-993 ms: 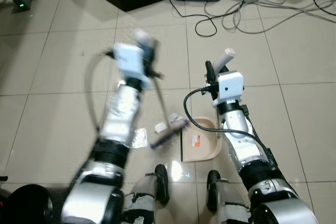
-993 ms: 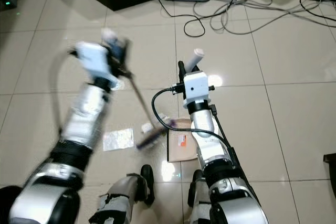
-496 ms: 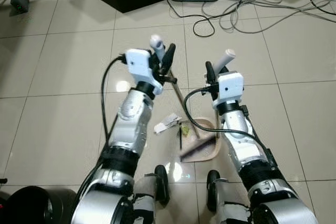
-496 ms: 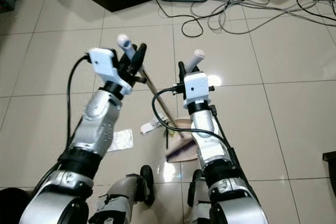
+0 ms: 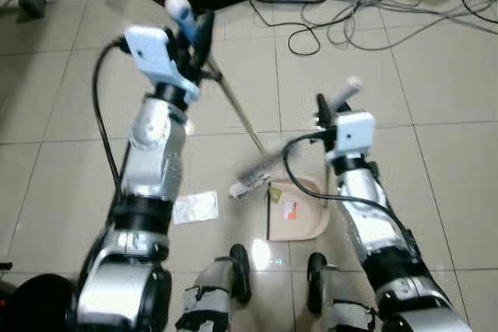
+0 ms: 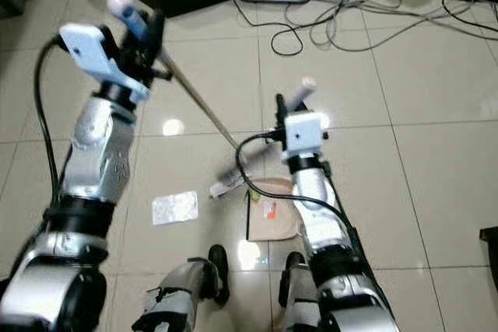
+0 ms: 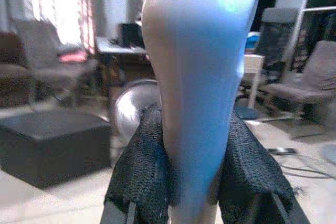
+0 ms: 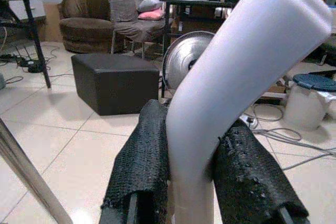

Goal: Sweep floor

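Beige dustpan [image 5: 298, 209] parked at 6 o'clock, broom [image 5: 237, 114] mid-stroke at 11.

Left gripper [image 5: 196, 30] has its fingers pinched on the broom's white grip, right gripper [image 5: 333, 105] is squeezed around the dustpan's handle. Looks about halfway: one scrap sits in the pan, white bits [image 5: 247, 184] lie right at its lip, and a clear wrapper [image 5: 195, 207] at 8 o'clock remains unswept. Glossy cream tile floor [image 5: 70, 106], cables [image 5: 342, 25] tangled at 1 o'clock, black ottoman [image 8: 114, 81] at 12.
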`<state>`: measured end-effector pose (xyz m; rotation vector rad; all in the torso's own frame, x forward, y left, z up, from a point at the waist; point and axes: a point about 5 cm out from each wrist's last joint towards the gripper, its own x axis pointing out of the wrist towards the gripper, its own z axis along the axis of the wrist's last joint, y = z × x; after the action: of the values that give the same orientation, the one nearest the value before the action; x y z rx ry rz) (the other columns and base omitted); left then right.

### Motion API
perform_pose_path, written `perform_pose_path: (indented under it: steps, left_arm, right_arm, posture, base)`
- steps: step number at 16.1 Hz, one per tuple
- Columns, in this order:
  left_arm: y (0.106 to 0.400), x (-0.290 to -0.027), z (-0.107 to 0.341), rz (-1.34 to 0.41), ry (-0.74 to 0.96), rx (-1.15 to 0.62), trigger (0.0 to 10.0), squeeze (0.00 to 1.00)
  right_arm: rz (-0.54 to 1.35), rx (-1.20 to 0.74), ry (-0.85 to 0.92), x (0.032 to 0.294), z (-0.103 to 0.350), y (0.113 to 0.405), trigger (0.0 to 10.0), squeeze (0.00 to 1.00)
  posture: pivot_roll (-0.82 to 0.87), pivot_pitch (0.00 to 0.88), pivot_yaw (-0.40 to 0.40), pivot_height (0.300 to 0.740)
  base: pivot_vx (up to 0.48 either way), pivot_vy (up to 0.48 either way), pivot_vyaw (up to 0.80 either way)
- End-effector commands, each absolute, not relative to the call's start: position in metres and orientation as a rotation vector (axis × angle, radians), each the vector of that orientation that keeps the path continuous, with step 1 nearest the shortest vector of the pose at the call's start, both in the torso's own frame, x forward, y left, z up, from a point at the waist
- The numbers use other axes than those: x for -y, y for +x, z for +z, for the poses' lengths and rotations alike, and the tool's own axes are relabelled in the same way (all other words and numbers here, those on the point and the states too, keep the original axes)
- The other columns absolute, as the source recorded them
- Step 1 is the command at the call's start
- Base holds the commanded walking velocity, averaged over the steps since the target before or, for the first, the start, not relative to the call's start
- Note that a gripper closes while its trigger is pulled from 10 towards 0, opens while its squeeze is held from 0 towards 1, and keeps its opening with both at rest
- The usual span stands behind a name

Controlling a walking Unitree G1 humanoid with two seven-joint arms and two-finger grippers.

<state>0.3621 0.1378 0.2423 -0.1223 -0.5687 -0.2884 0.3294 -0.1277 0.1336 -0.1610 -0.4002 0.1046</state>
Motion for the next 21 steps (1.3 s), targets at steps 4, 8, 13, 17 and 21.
perform_pose_path:
  steps: [4,8,13,17,21]
  left_arm:
    - [0.372,-0.127,0.22,-0.279,0.0,0.523,10.0,0.0]
    - [0.375,-0.107,0.194,-0.306,0.007,0.438,10.0,0.0]
    - [0.37,-0.075,0.167,-0.324,-0.018,0.348,10.0,0.0]
    - [0.362,-0.053,0.161,-0.379,-0.204,0.317,10.0,0.0]
    - [0.357,-0.051,0.187,-0.432,-0.359,0.422,10.0,0.0]
  right_arm:
    - [0.023,0.404,-0.189,0.141,0.133,0.323,10.0,0.0]
    - [-0.008,0.375,-0.168,0.142,0.128,0.321,10.0,0.0]
    - [0.016,0.352,-0.145,0.126,0.127,0.323,10.0,0.0]
    - [0.031,0.335,-0.137,0.12,0.127,0.326,10.0,0.0]
    - [0.029,0.327,-0.138,0.121,0.127,0.328,10.0,0.0]
  posture:
    - [0.09,0.318,0.13,0.74]
    - [0.09,0.315,0.13,0.74]
    - [0.09,0.323,0.131,0.74]
    - [0.09,0.316,0.131,0.74]
    - [0.1,0.32,0.131,0.74]
  base:
    - [0.0,0.0,0.0]
    - [0.0,0.0,0.0]
    - [0.0,0.0,0.0]
    - [0.0,0.0,0.0]
    - [0.0,0.0,0.0]
